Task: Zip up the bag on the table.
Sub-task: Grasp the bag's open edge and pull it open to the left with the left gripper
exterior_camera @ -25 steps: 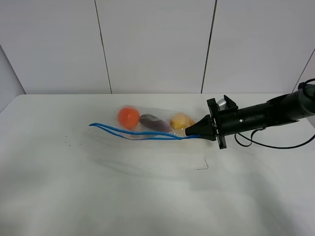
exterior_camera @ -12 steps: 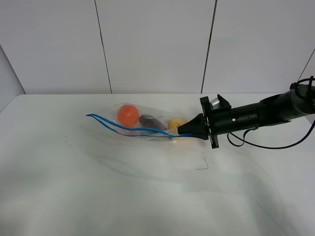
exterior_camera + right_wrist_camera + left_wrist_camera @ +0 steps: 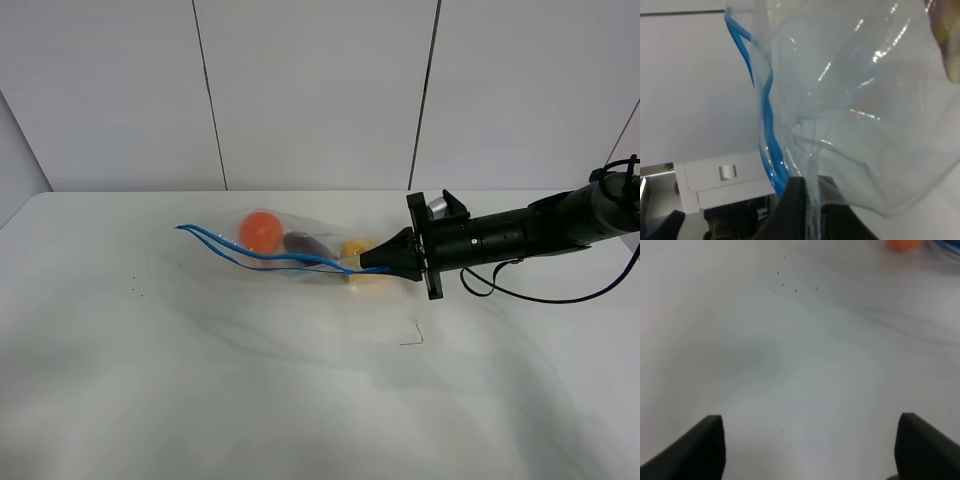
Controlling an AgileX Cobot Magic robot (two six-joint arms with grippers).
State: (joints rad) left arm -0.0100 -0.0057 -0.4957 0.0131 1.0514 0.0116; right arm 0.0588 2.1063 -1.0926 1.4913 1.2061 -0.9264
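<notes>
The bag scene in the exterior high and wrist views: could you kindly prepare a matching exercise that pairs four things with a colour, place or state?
Things
1. orange
2. zip strip
3. right end effector
4. left end effector

Descriptions
A. open, over the bare table
B. blue
C. inside the bag, at the end away from the grip
D. shut on the bag's edge

Pairs: 1-C, 2-B, 3-D, 4-A
</notes>
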